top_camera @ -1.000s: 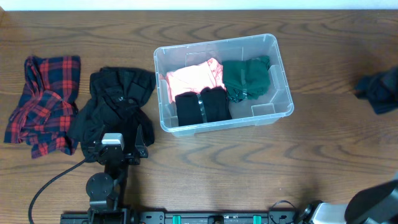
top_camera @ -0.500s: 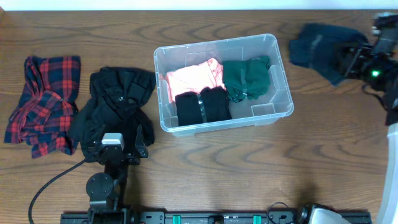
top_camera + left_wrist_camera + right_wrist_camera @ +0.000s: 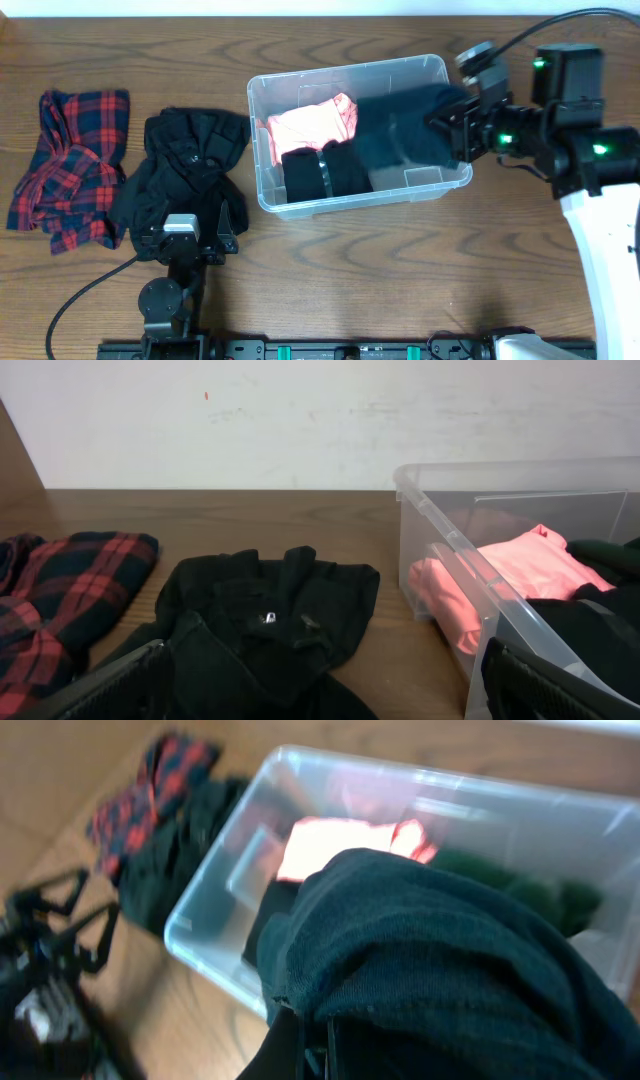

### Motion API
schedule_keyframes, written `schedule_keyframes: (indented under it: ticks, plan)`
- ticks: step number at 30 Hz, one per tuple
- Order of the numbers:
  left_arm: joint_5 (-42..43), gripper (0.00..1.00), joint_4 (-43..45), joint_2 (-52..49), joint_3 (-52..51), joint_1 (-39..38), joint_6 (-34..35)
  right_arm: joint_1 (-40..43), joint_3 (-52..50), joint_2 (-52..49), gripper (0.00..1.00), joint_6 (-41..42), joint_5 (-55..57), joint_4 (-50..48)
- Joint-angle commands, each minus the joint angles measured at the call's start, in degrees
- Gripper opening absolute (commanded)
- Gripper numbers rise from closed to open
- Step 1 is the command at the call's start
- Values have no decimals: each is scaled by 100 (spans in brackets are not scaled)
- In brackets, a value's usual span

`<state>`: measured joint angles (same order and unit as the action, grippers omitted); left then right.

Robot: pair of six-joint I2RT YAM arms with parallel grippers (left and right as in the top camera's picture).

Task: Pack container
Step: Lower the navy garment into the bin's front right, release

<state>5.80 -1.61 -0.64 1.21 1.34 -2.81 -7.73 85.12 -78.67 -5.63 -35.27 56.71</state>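
The clear plastic container [image 3: 350, 68] stands mid-table and holds a pink garment [image 3: 310, 125] and a black folded item [image 3: 325, 170]. My right gripper [image 3: 455, 125] is shut on a dark teal garment [image 3: 400, 130] that hangs over the container's right half and covers the green garment there. In the right wrist view the dark teal garment [image 3: 450, 950] fills the front above the gripper [image 3: 315, 1045], with the container [image 3: 230, 890] and a bit of the green garment [image 3: 530, 890] behind. My left gripper [image 3: 190, 238] [image 3: 320, 690] is open over a black garment [image 3: 190, 150].
A red plaid shirt [image 3: 70, 165] lies at the far left, next to the black garment, and also shows in the left wrist view [image 3: 60, 590]. The container's near wall [image 3: 450, 550] is to the right of the left gripper. A black cable [image 3: 80, 295] trails at the front left.
My right arm has swung in from the far right, carrying the dark teal garment leftward until it hangs over the container's right half. The left arm has not moved.
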Motion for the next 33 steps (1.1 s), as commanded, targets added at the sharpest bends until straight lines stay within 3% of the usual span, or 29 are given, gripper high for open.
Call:
schedule_keyframes:
  ticks: [1, 18, 19, 20, 22, 23, 25, 28, 33]
  plan:
    - [85, 98, -195, 4, -98, 20, 11, -260, 107, -168, 1, -570, 37, 166]
    - [85, 98, -192, 4, -98, 20, 11, -568, 101, -883, 1, -717, 914, 555]
    - [85, 98, -192, 4, -98, 20, 11, -568, 101, -881, 8, -678, 1023, 555]
    - [85, 98, -195, 4, -98, 20, 11, -562, 101, -881, 35, -660, 1165, 557]
    - [85, 98, -192, 4, -98, 20, 11, -546, 101, -881, 80, -623, 1375, 562]
    - [85, 98, -192, 4, -98, 20, 11, -540, 103, -881, 90, -573, 1464, 551]
    - [85, 98, -192, 4, -98, 20, 11, -525, 103, -881, 97, -555, 1591, 525]
    - [85, 98, -195, 4, -98, 20, 11, -516, 111, -881, 98, -490, 1753, 433]
    - [85, 98, -192, 4, -98, 20, 11, -516, 192, -881, 88, -446, 1862, 260]
